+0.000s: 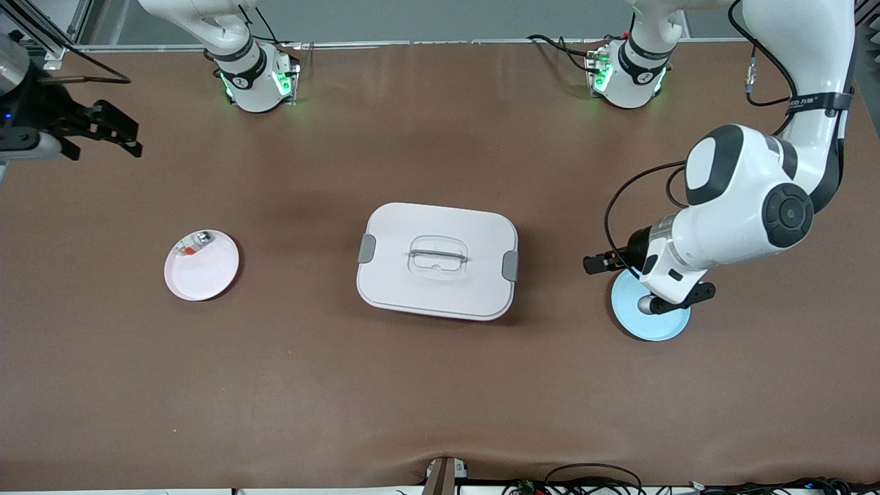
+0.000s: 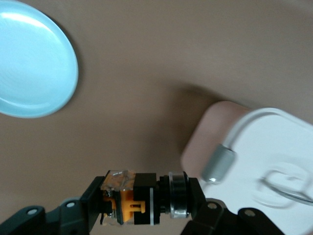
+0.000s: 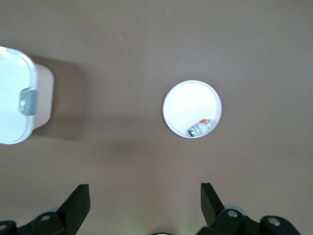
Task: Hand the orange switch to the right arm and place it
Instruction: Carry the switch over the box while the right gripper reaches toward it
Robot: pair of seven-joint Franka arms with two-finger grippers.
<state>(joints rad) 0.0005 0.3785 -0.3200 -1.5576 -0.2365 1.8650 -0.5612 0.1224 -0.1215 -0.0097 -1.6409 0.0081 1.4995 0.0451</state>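
The left pincer [image 2: 142, 200] is clamped on the switch [image 2: 139, 198] above the table. The right pincer [image 1: 103, 130] moves, spread wide, near the right arm's end.

A brown surface [image 1: 426, 385] carries three things. In the middle sits a white lidded box [image 1: 437, 260] with grey clips at its two ends and a handle set in the lid. Toward the right arm's end lies a pale pink plate [image 1: 201, 265] holding a small clear-silver piece with a red bit [image 1: 192, 244]. Toward the left arm's end lies a light blue plate [image 1: 650, 315].
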